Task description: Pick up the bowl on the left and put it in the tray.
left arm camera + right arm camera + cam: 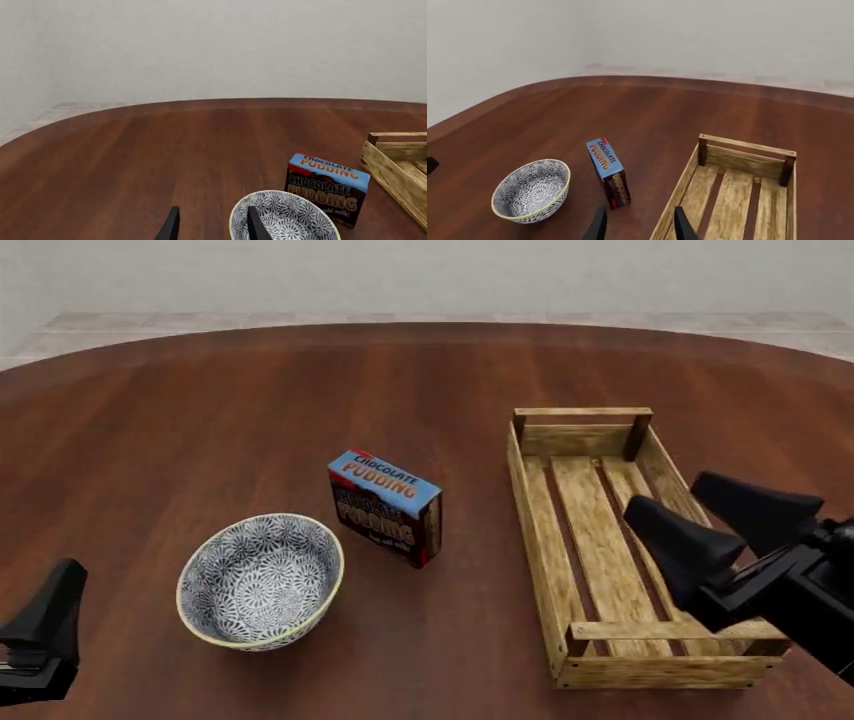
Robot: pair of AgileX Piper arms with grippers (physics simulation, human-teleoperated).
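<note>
Broadly, the round dark-wood counter carries three things. Largest is the tray, a long crate of pale slats lying lengthwise on the right side of the front view, nothing inside it. Next is the bowl, blue-and-white patterned with a pale rim, sitting upright on the counter at front left, well apart from the tray. Between them, just beside the bowl's far right, a chocolate pudding box stands upright, apart from both.

At the front view's right edge, the right gripper hangs over the tray's near right part; its two dark fingers stand parted with nothing between them. Low in the left corner, the left gripper sits near the bowl's left without touching it. In the left wrist view its fingers are spread and hold nothing, one tip showing in front of the bowl's rim.
</note>
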